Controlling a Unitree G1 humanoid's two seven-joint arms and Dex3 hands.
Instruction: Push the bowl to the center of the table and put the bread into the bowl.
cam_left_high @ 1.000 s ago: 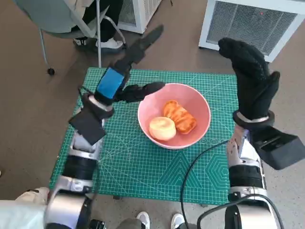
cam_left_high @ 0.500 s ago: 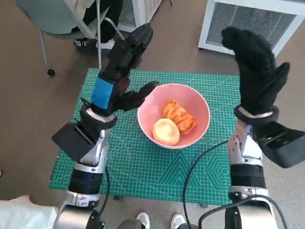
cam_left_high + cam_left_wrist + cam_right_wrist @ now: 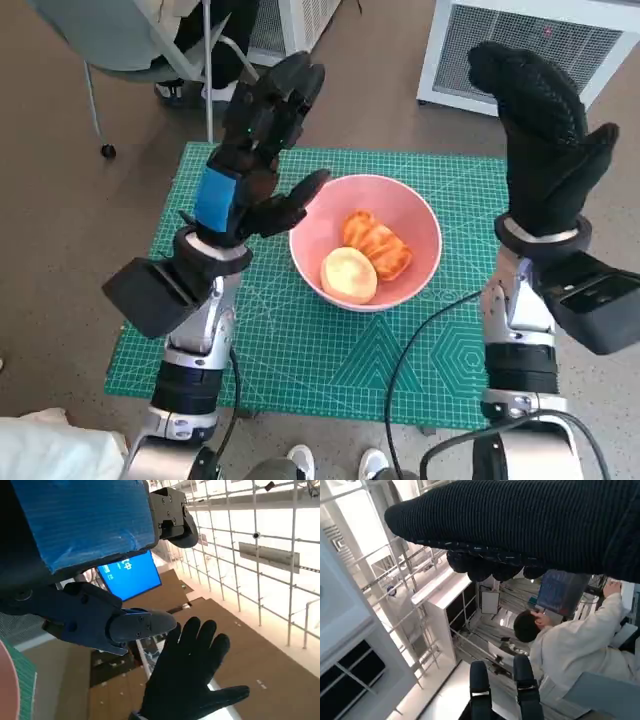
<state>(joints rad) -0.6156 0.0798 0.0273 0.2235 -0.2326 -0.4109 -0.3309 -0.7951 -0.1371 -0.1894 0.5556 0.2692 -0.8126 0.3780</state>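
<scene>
Holding left hand [image 3: 258, 150] and right hand [image 3: 545, 150] raised, spread, empty beside bowl [image 3: 420, 215] containing bread [image 3: 376, 244]; risking clipping its rim when lowering.

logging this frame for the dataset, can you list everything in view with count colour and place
bowl: 1, pink, near the middle of the mat
round bun: 1, pale yellow, in the bowl
ridged bread: 1, orange-brown, in the bowl beside the bun
cutting mat: 1, green, covering the table
chair: 1, grey, on the floor beyond the mat
white units: 2, on the floor beyond the mat
person: 1, in white, right wrist view
left hand: black, blue tape, raised, holding nothing
right hand: black glove, raised, holding nothing
</scene>
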